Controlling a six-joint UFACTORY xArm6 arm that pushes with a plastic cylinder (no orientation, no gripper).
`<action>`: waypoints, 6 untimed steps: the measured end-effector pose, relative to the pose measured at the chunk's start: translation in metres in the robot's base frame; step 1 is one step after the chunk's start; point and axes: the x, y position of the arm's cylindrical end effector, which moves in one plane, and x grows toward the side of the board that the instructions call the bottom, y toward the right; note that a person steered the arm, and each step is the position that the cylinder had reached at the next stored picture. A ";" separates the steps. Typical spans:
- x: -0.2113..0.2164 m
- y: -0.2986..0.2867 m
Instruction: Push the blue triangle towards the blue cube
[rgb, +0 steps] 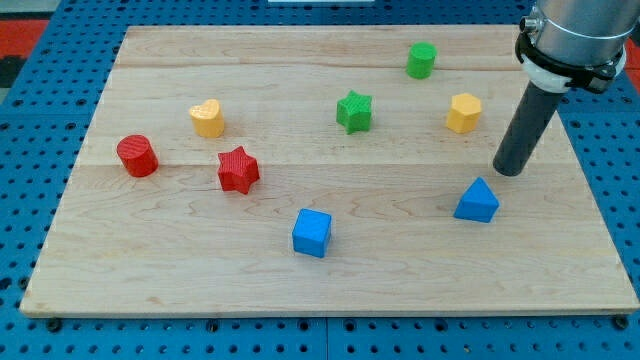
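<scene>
My tip (508, 171) rested on the wooden bench (330, 285) toward the view's right, just above and slightly to the right of the blue triangle (477, 201), near it but with a thin gap showing between them. The arm carried no fingers at all, only the straight dark rod, so nothing was held. The blue triangle lay in the lower right part of the bench, and the blue cube (312, 232) sat well apart from it to the view's left and a little lower, with bare wood between the two. A yellow hexagonal block (463, 113) stood above and to the left of my tip, and a green cylinder (422, 60) sat higher up near the view's top edge of the bench. A green star (354, 111) lay near the middle, above the blue cube. On the view's left were a red star (238, 169), a yellow heart (207, 118) and a red cylinder (137, 156).
</scene>
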 end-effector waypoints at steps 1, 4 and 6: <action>0.025 0.000; 0.051 -0.082; 0.063 -0.141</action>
